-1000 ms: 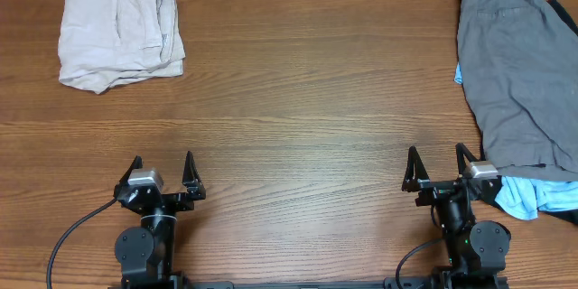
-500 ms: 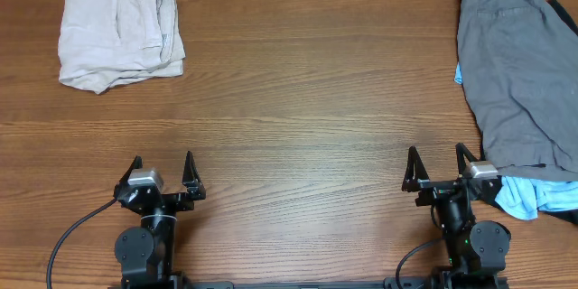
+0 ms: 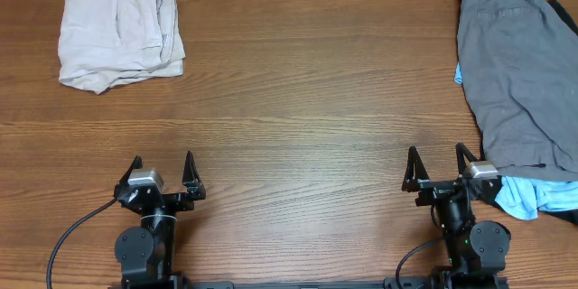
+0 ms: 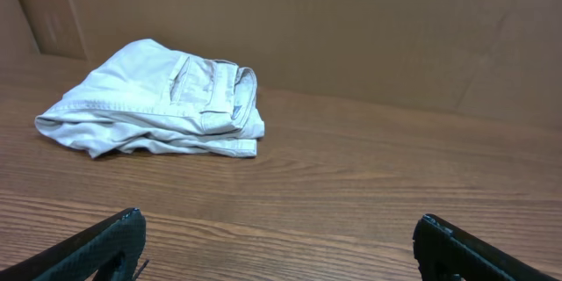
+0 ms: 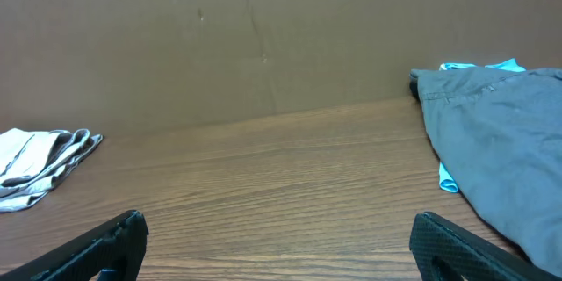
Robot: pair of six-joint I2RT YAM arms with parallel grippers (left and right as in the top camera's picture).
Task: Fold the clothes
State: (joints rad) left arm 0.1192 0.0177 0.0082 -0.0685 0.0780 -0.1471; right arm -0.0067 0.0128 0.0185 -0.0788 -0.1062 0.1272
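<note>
Two hands, both spread wide and holding nothing: left hand (image 3: 163,157) and right hand (image 3: 437,149) sit at the 6 o'clock edge of the table (image 3: 298,99), fingers pointing to 12.

Clothes, where they lie:
- Beige shorts (image 3: 119,36) at the far 10–11 o'clock corner, bundled compact, waistband edge turned toward 3. They look already folded; my reading only.
- Dark grey garment (image 3: 515,72) spread loose down the 3 o'clock side, long axis running 12 to 6.
- Light blue garment (image 3: 519,199) under it, showing only at the 12 o'clock tip, along the inner edge and at the 5 o'clock corner.

Relation that matters for you: the grey piece lies at 1–2 o'clock from the right hand, and its near hem comes down just beside that hand's outer finger. Touching or apart, I cannot tell from overhead. The left hand is well apart from it, across the whole table. So the right arm is the nearer one for a first pick, probably at the near hem, drawing toward 9 into open table.

Containers: none in view; nothing to fill or empty.

Watch for: pinching the grey hem may drag the blue layer along with it.
</note>
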